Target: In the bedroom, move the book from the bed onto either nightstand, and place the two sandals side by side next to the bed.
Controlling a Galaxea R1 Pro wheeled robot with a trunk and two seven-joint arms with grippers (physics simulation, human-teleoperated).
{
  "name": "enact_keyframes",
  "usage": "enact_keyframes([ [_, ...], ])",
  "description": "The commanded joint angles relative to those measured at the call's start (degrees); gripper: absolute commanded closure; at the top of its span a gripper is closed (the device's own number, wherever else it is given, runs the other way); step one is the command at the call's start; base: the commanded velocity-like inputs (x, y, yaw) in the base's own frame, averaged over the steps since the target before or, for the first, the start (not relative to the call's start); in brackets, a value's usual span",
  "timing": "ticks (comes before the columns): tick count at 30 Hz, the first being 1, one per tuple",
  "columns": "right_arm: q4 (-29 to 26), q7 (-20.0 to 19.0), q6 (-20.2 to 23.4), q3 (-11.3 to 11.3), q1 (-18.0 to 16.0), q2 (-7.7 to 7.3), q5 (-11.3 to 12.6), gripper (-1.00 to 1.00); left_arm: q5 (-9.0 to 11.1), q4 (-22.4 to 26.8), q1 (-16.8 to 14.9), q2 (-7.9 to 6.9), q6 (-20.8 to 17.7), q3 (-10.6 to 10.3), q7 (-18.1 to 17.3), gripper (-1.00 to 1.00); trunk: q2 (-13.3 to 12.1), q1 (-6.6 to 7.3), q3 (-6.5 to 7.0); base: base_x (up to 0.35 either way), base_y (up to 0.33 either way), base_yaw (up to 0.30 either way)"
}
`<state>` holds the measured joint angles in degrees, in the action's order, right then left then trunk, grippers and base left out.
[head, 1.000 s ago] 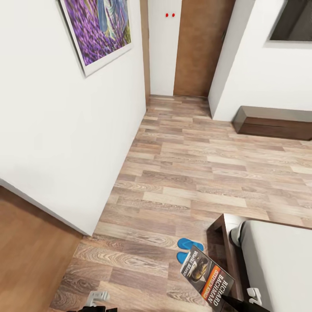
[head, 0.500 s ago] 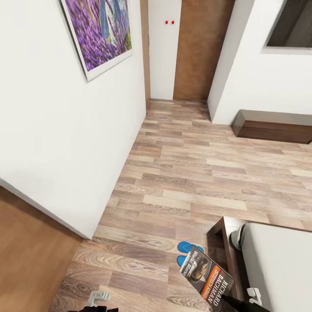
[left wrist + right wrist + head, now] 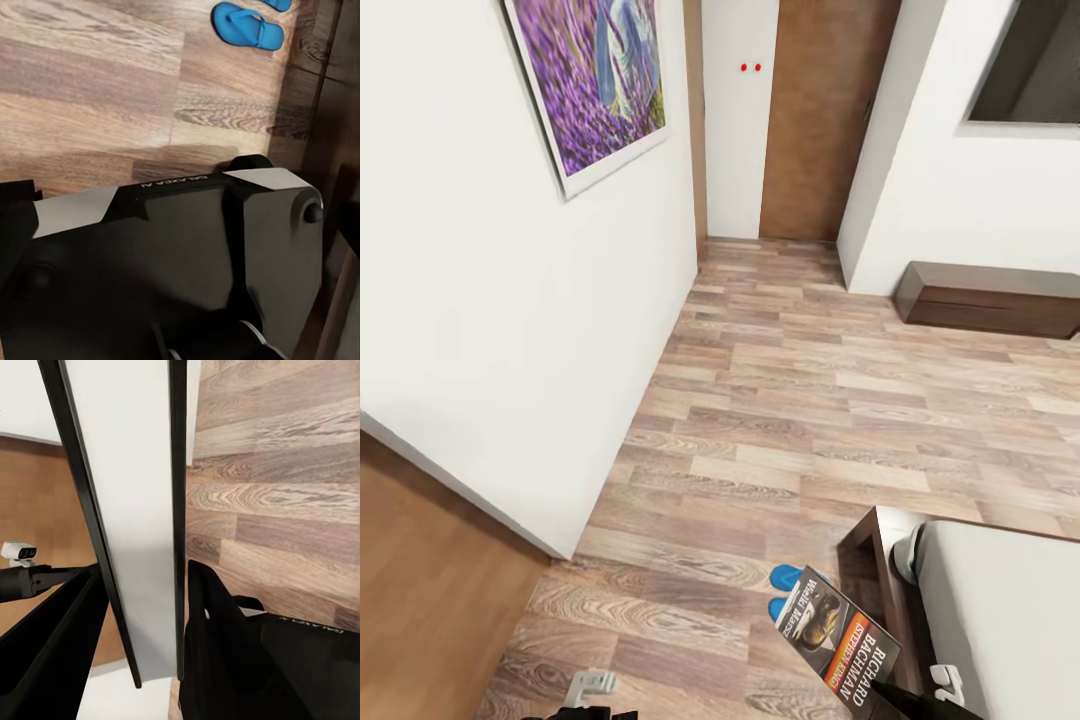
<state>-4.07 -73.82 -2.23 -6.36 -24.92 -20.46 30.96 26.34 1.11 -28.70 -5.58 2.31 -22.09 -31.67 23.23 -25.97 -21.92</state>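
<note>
Holding the book [image 3: 838,638] upright over the wooden floor [image 3: 800,400], your right gripper [image 3: 139,607] has its two dark fingers clamped on the book's edges. Both blue sandals [image 3: 788,592] lie on the floor just beside the bed [image 3: 1000,610] corner. Your left gripper is empty.

A framed purple picture [image 3: 600,85] hangs on the white wall [image 3: 510,330] at the left. A brown wooden door [image 3: 815,120] stands closed at the far end of the plank floor [image 3: 790,400]. Two red dots [image 3: 750,68] mark the white panel beside the door. A long low dark-brown cabinet [image 3: 990,300] sits against the right wall, below a dark wall-mounted TV screen.
</note>
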Motion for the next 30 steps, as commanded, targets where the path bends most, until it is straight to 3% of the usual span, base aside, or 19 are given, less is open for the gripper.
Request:
enact_keyframes([
  [1, 0.0, -0.1, -0.2, -0.5, 0.0, -0.02, 0.4, 1.0, 0.4, -0.1, 0.0, 0.01, 0.2, -0.5, -0.2, -1.0, 0.1, -0.03, 0.01, 0.0, 0.0, 0.0],
  [30, 0.0, -0.1, -0.2, -0.5, 0.0, -0.03, 0.4, 1.0, 0.4, -0.1, 0.0, 0.48, 0.3, -0.3, -0.1, -1.0, 0.1, -0.03, 2.69, 0.0, 0.0, 0.0],
])
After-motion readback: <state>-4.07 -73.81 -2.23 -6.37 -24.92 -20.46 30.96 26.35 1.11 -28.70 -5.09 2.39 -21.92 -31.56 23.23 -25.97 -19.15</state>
